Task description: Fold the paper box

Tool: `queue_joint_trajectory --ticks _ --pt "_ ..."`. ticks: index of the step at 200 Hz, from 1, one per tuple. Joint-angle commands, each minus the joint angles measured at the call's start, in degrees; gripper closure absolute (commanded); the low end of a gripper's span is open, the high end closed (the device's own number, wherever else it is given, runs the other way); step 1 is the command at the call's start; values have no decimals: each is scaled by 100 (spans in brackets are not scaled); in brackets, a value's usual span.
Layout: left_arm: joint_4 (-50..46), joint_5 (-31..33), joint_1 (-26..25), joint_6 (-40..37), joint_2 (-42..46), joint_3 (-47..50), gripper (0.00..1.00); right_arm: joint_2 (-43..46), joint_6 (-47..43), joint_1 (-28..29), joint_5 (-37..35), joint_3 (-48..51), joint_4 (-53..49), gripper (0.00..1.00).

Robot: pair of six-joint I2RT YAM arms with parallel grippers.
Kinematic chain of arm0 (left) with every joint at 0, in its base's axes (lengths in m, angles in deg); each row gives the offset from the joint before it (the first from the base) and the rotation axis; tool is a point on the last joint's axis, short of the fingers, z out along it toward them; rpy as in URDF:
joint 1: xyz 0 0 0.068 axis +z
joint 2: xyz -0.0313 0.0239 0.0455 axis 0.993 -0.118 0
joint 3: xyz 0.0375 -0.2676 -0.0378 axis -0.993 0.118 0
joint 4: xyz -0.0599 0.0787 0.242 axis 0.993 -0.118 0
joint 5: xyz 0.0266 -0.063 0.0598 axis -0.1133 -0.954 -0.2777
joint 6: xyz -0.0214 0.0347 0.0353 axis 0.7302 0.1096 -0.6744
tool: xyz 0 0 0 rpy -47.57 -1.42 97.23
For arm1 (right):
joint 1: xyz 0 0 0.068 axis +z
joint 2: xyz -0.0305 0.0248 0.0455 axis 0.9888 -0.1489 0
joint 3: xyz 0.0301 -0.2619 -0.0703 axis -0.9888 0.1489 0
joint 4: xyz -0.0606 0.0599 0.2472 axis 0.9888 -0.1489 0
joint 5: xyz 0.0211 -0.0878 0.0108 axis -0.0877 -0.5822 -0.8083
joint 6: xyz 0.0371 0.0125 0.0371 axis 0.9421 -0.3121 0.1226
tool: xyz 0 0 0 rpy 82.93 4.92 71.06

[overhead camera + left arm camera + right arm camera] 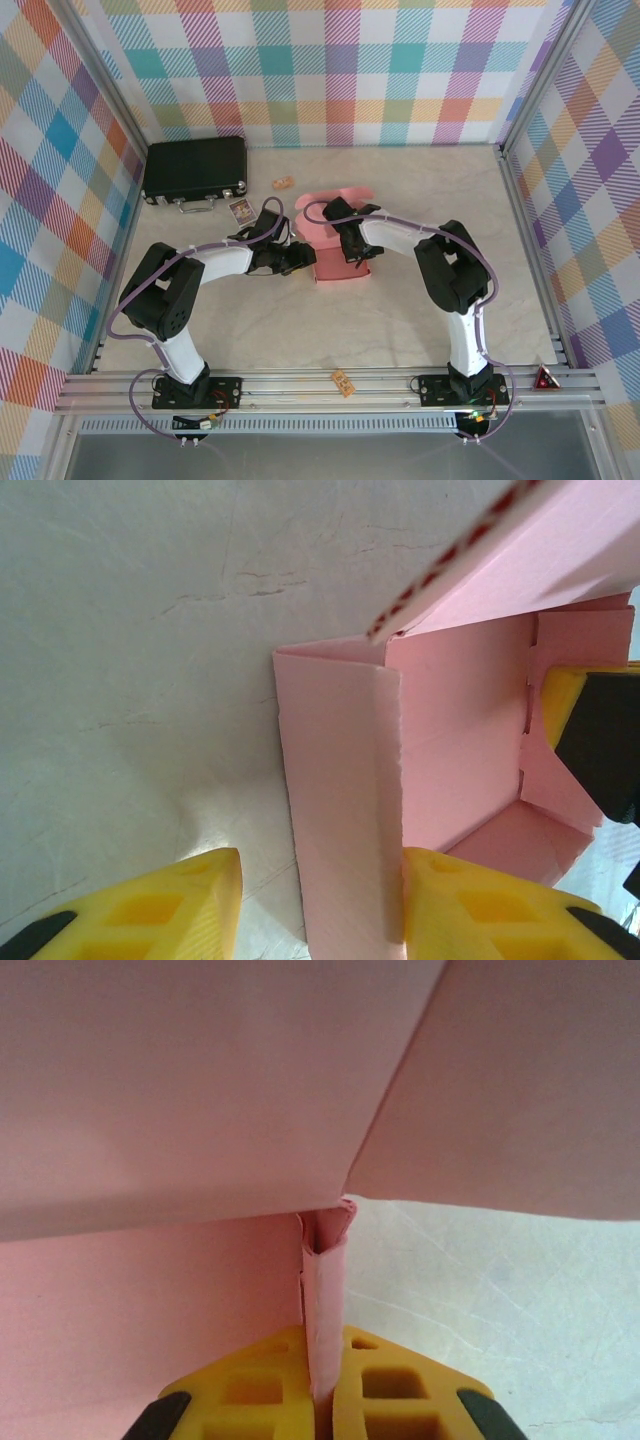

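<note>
Paper box [338, 272], half-folded, sits mid-worktop [400, 330] between both arms. Right tool [322, 1360] is clamped tight on a doubled-over side wall. Left tool [322, 905] stands partly open, straddling another wall without pinching it.

The box [333, 268] lies in the middle of the table [400, 320], with the left gripper [304, 258] at its left wall and the right gripper [356, 256] on its right wall. A case [195, 170] lies behind, in the far left corner.
</note>
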Motion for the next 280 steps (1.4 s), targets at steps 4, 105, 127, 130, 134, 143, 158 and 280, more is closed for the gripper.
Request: queue_joint_trajectory --ticks 4,105,127,130,134,143,158,280 --pt "-80 -73 -42 -21 -36 -94 56 -475 176 -71 -324 112 -556 96" --pt "-111 -73 -42 -24 -9 -98 56 -737 195 -76 -240 28 -601 96" --pt "-138 -73 -42 -32 8 -106 56 -581 179 -74 -229 28 -582 96" --pt "-138 -66 -42 -33 9 -106 56 -551 182 -72 -220 28 -580 96" --pt "-139 -66 -42 -33 11 -106 56 -509 187 -71 -198 28 -568 96" --pt "-136 -65 -37 -26 8 -106 56 -402 180 -71 -146 43 -533 95" --pt "-139 -64 -42 -30 14 -126 56 -214 193 -75 -80 63 -482 92" --pt "-115 -127 -42 -27 -36 -150 56 410 243 -101 -80 10 -590 70"
